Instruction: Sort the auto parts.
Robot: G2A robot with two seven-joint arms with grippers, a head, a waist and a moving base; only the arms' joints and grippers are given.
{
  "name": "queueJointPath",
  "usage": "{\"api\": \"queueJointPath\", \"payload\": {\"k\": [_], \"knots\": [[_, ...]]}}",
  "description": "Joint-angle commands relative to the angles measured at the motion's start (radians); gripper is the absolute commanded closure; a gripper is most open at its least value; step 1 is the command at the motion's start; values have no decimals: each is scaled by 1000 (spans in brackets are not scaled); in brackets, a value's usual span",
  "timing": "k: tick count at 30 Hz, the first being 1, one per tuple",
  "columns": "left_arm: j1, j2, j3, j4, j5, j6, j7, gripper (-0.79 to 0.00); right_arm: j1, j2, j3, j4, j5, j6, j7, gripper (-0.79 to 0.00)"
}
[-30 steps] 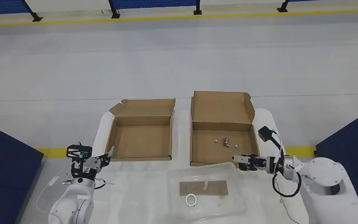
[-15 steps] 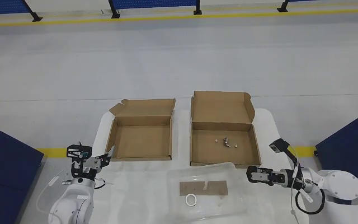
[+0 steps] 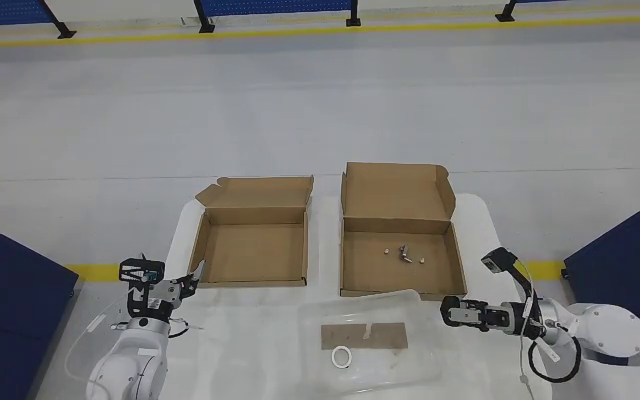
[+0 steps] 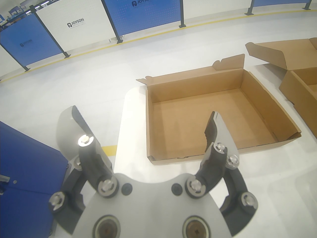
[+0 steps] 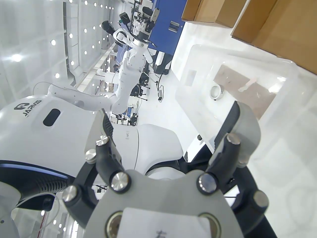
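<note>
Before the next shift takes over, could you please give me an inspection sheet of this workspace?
Surface: white table.
Job's things: three small parts in the right box; left box open, nothing seen inside; white ring beside a cardboard sheet in the clear bin.
Clutter: nothing seen.
Grippers: left end effector open, holding nothing, near the left box; right end effector open, holding nothing, at the clear bin's end.
Cables: black cable looped at the right arm.
Surroundings: pale floor, yellow line, blue panels.
</note>
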Motion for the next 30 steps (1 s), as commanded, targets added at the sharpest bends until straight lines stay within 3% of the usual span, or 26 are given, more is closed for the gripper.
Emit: {"api": "queueJointPath", "payload": {"k": [1,2,4,14,16,18,21,30], "knots": [[10,2,15,-36,20,-54,-38,-785,0,0,0,0,0,0,0,-785],[19,4,15,-48,-30,-131,-89,-785,0,0,0,0,0,0,0,-785],[23,12,-6,-77,15,-197,-138,-785,0,0,0,0,0,0,0,-785],[21,15,-3,-100,65,-209,-163,-785,0,0,0,0,0,0,0,-785],[22,19,2,-162,101,-256,-231,-785,0,0,0,0,0,0,0,-785],[26,27,4,-236,159,-352,-368,-785,0,0,0,0,0,0,0,-785],[27,30,19,-311,122,-423,-540,-785,0,0,0,0,0,0,0,-785],[28,31,20,-306,130,-424,-545,-785,0,0,0,0,0,0,0,-785]]}}
